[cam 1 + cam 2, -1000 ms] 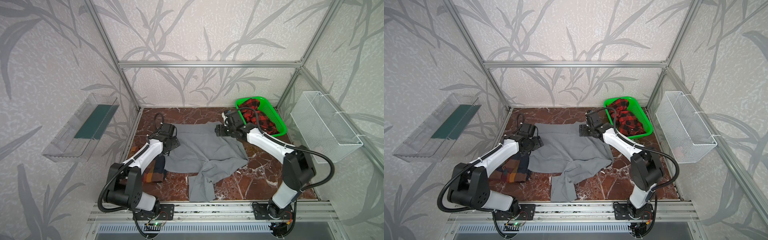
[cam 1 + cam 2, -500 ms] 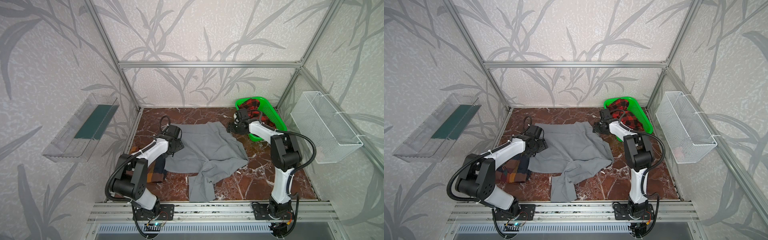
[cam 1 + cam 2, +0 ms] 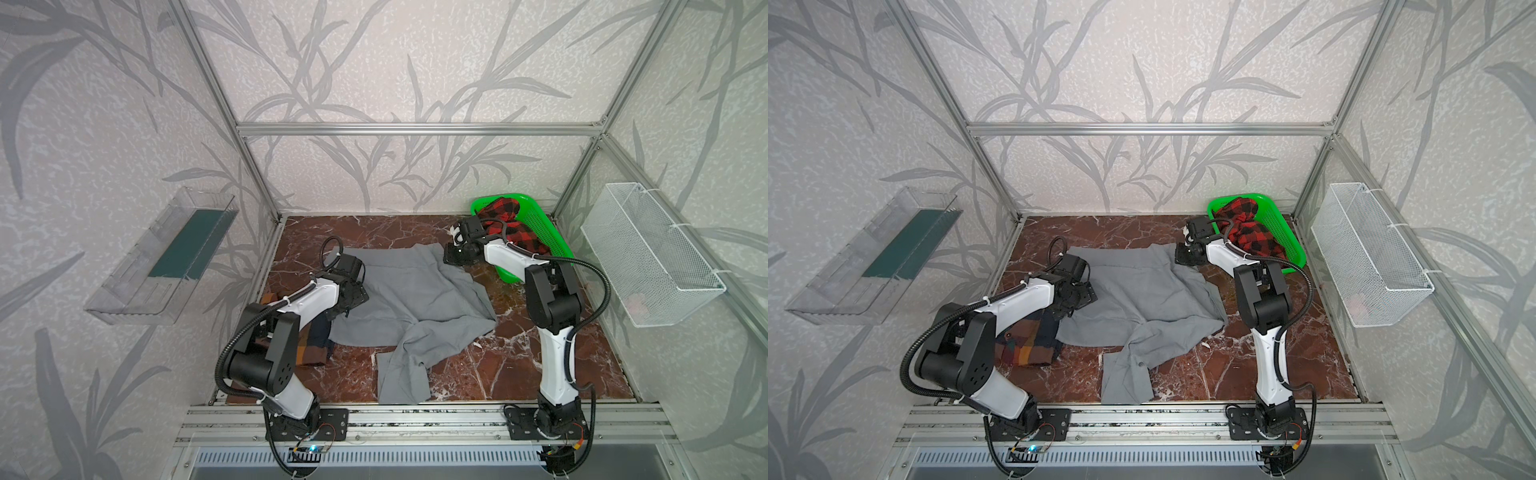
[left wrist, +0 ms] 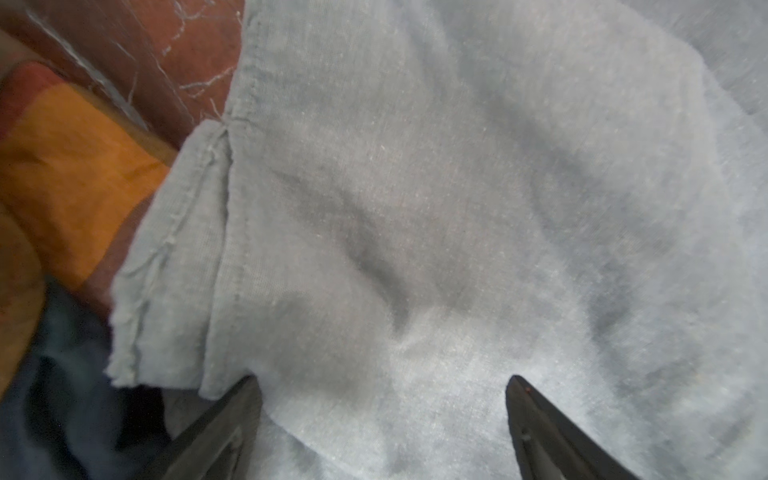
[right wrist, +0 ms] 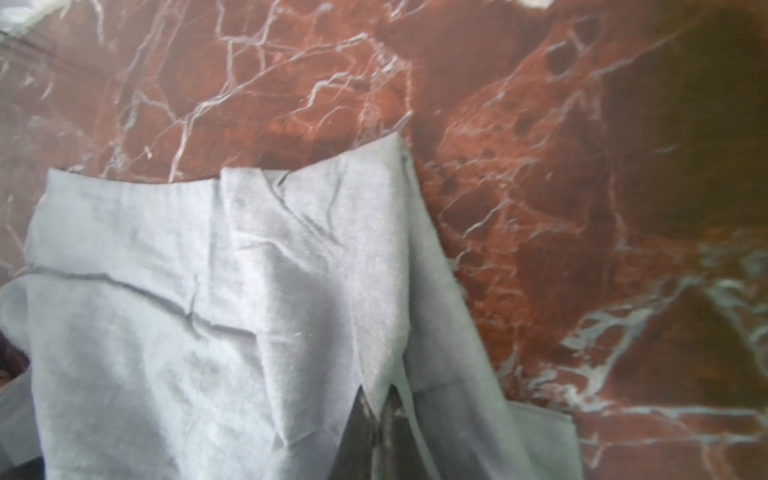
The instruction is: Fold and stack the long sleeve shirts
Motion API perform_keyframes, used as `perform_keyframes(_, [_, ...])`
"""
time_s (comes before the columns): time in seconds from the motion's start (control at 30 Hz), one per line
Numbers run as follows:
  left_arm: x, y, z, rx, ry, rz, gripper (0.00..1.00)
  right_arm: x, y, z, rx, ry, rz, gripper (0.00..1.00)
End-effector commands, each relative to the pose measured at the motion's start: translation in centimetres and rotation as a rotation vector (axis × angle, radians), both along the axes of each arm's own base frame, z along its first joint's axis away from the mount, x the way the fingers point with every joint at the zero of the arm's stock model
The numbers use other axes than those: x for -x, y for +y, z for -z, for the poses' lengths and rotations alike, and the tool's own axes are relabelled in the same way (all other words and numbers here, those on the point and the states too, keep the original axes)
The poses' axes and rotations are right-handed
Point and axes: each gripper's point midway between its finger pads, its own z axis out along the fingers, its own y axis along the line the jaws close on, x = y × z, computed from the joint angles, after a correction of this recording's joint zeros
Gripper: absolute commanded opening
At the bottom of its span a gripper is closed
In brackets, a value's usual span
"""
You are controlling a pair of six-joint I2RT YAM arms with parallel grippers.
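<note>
Colour-block checked shirt (image 3: 1025, 349) lies compact at lower left in a top view. Grey button-up shirt (image 3: 411, 299) sprawls mid-frame, not folded yet. My left gripper (image 4: 382, 382) stands wide open over its left edge. Farther back, my right gripper (image 5: 380, 399) has just snapped closed, pinching the shirt's upper-right corner. The fold can likely start once the left one grabs too.

The grey shirt (image 3: 415, 299) is plain; checked shirt (image 3: 1025, 349) orange, brown, navy; plaid cloth (image 3: 505, 208) red-black; basket (image 3: 548, 232) green; tabletop (image 3: 498, 365) white-veined red marble.
</note>
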Motion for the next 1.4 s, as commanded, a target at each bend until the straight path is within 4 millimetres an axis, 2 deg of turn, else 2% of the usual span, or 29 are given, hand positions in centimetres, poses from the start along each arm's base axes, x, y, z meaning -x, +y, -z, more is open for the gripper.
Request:
perform_keyframes(0.0, [0.5, 0.2, 0.6, -0.012, 0.011, -0.02, 0.92, 0.6, 1.3, -5.7, -0.072, -0.116, -0.036, 0.0])
perform_keyframes(0.07, [0.6, 0.2, 0.6, -0.01, 0.012, -0.022, 0.92, 1.9, 2.1, -7.4, -0.073, -0.151, -0.068, 0.0])
perform_keyframes(0.17, [0.6, 0.3, 0.6, -0.01, 0.007, -0.024, 0.92, 5.0, 4.5, -9.8, -0.049, -0.238, -0.157, 0.0])
perform_keyframes(0.27, [0.6, 0.4, 0.6, -0.012, 0.004, -0.03, 0.92, 9.4, 6.8, -10.0, -0.004, -0.281, -0.237, 0.0])
perform_keyframes(0.3, [0.7, 0.4, 0.5, -0.013, 0.001, -0.034, 0.92, 11.0, 7.7, -9.0, 0.005, -0.273, -0.266, 0.0])
perform_keyframes(0.33, [0.7, 0.5, 0.5, -0.017, -0.004, -0.037, 0.92, 12.8, 8.5, -9.2, 0.006, -0.285, -0.295, 0.0])
perform_keyframes(0.47, [0.6, 0.5, 0.3, -0.014, -0.011, -0.037, 0.92, 19.5, 11.2, -4.7, 0.058, -0.223, -0.394, 0.0])
perform_keyframes(0.53, [0.6, 0.5, 0.2, -0.013, -0.012, -0.039, 0.92, 22.8, 12.4, -2.2, 0.055, -0.158, -0.429, 0.06])
perform_keyframes(0.6, [0.5, 0.5, 0.2, -0.011, -0.013, -0.038, 0.92, 24.6, 12.4, -0.5, 0.035, -0.101, -0.426, 0.14])
perform_keyframes(0.63, [0.6, 0.5, 0.2, -0.012, -0.013, -0.038, 0.92, 25.1, 12.1, -0.4, 0.019, -0.078, -0.418, 0.22])
perform_keyframes(0.7, [0.6, 0.5, 0.2, -0.013, -0.013, -0.038, 0.92, 24.9, 10.7, -1.7, 0.047, -0.107, -0.381, 0.37])
perform_keyframes(0.77, [0.7, 0.5, 0.3, -0.012, -0.011, -0.038, 0.92, 24.1, 9.0, -4.7, 0.063, -0.179, -0.332, 0.5])
perform_keyframes(0.83, [0.6, 0.4, 0.3, -0.009, -0.013, -0.041, 0.92, 22.6, 7.1, -8.3, 0.027, -0.248, -0.263, 0.58])
perform_keyframes(0.93, [0.6, 0.5, 0.4, -0.01, -0.012, -0.041, 0.92, 19.7, 4.0, -10.8, -0.066, -0.233, -0.163, 0.66])
perform_keyframes(1.0, [0.5, 0.4, 0.3, -0.01, -0.015, -0.039, 0.92, 17.5, 2.4, -11.0, -0.1, -0.209, -0.111, 0.67])
perform_keyframes(1.1, [0.6, 0.5, 0.3, -0.012, -0.014, -0.039, 0.92, 14.9, 0.6, -10.3, -0.105, -0.172, -0.031, 0.69])
perform_keyframes(1.37, [0.6, 0.5, 0.3, -0.014, -0.012, -0.038, 0.92, 10.7, 1.7, -6.8, -0.305, -0.035, 0.149, 0.76])
